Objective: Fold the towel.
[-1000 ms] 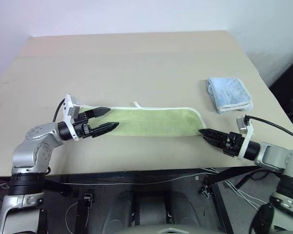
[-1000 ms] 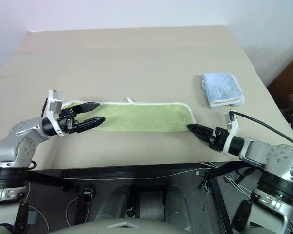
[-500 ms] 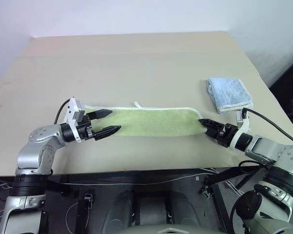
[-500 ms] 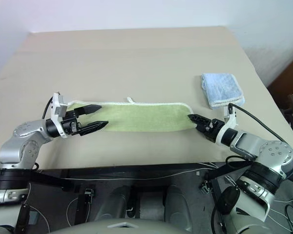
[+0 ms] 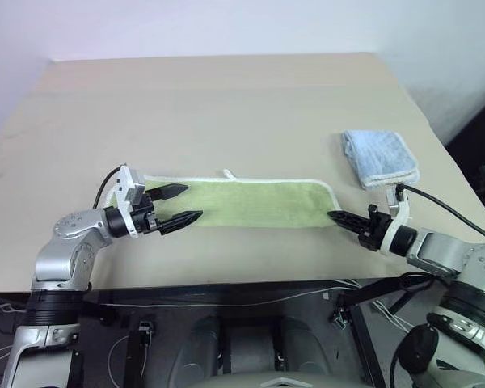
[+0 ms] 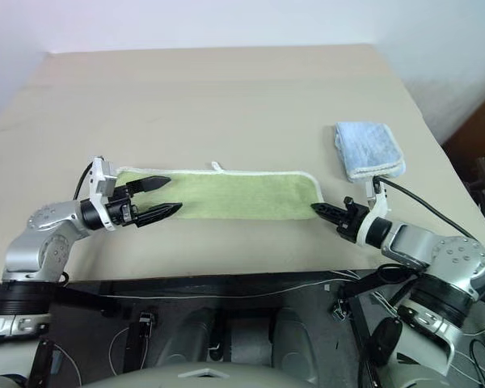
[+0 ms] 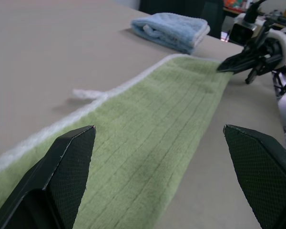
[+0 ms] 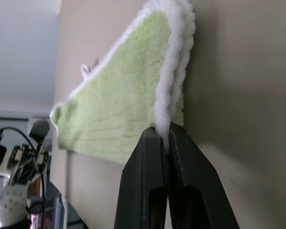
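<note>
Towel (image 5: pixel 242 203) lies flat on the surface (image 5: pixel 226 105) as a long strip, long axis running straight from one set of jaws to the other. Right gripper (image 8: pixel 166 138): jaws closed, pinching the white edging at the end of the towel nearest it; the cloth stretches straight ahead of its tips. Left gripper (image 5: pixel 180 204): jaws wide open, holding nothing, straddling the opposite end, with cloth between and ahead of the two fingers (image 7: pixel 69 162). So each arm owns its near end; left looks like the one that has yet to close.

Towel itself: light yellow-green terry, ribbed lines along its length, white stitched border, small white loop (image 5: pixel 225 173) on the far long edge. Looks already doubled lengthwise, two edging layers at the right jaws.
</note>
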`<state>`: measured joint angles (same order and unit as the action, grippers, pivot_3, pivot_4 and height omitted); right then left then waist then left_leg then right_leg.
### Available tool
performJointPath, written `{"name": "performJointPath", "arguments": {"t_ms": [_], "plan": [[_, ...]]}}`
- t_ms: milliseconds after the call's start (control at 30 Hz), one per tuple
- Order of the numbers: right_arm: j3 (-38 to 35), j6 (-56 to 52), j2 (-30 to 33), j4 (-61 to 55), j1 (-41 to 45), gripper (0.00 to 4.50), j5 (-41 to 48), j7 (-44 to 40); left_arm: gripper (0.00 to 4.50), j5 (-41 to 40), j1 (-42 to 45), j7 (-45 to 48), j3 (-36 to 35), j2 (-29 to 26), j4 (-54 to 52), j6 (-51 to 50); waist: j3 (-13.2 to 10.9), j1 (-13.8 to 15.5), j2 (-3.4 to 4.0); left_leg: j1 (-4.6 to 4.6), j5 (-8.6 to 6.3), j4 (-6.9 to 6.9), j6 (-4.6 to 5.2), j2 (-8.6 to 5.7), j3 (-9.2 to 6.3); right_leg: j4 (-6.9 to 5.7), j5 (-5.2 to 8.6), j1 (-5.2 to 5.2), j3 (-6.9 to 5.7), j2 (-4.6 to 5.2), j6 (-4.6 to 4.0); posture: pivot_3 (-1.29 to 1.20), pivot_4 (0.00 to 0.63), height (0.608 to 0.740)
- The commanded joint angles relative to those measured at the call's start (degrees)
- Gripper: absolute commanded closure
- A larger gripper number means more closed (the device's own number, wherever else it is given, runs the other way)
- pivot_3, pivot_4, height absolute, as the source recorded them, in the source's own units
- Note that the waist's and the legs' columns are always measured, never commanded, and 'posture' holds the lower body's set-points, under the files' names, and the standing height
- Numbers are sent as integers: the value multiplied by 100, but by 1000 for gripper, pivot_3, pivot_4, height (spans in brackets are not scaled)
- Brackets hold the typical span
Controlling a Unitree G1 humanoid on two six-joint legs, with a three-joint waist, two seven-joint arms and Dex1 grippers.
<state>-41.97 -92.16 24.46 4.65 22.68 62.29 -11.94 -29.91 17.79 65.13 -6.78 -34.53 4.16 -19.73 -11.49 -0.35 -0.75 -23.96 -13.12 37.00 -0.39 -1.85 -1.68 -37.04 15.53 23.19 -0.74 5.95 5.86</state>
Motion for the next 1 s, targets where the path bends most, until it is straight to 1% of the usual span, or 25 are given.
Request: {"name": "performJointPath", "arguments": {"t_ms": [33, 167, 333, 433, 500, 700, 767, 1000], "plan": [[-140, -33, 418, -50, -57, 4462, 134, -51, 0, 33, 169, 73, 89, 34, 10, 108, 0, -8, 0, -8, -1, 1, 1, 0, 1, 0, -1, 8, 0, 0, 1, 0, 150, 740], [-159, -32, 1065, -37, -297, 4462, -76, -300, 0, 110, 320, 139, 159, 58, 221, 180, 0, 1, 1, -30, -4, 1, 7, -2, 5, 0, -5, 26, -1, 0, 9, 0, 150, 740], [-159, 28, 1701, -191, -463, 4462, 12, -746, 0, 113, 402, 123, 200, 81, 178, 115, 0, -24, 3, -32, -10, 2, 17, -1, 9, 6, -10, 26, -1, -1, 17, 0, 150, 740], [164, 237, 1937, -575, -582, 4462, -56, -1045, 0, 126, 424, 135, 197, 58, 198, 117, 0, -29, 2, -30, -10, 5, 17, -1, 13, 6, -12, 26, -2, -2, 21, 0, 150, 740], [615, 478, 2141, -1057, -831, 4462, -149, -1360, 0, 148, 444, 137, 193, 38, 230, 130, 0, -23, 2, -30, -10, 5, 17, 2, 12, 7, -12, 25, -2, -6, 21, 0, 150, 740], [1435, 1019, 2424, -2243, -997, 4462, -218, -1794, 0, 177, 429, 174, 165, 8, 243, 171, 0, -22, 2, -31, -10, 6, 17, 6, 13, 10, -11, 26, -2, -7, 22, 0, 150, 740], [1554, 1158, 2459, -2448, -952, 4462, -229, -1868, 0, 186, 400, 159, 160, 1, 226, 179, 0, -15, 1, -32, -11, 7, 17, 5, 13, 12, -11, 27, -3, -7, 22, 0, 150, 740], [1939, 1371, 2431, -2529, -47, 4462, -239, -1725, 0, 211, 214, 143, 138, -28, 173, 261, 0, -17, 2, -35, -11, 6, 17, 10, 11, 21, -11, 28, 2, -3, 20, 0, 150, 740]]}}
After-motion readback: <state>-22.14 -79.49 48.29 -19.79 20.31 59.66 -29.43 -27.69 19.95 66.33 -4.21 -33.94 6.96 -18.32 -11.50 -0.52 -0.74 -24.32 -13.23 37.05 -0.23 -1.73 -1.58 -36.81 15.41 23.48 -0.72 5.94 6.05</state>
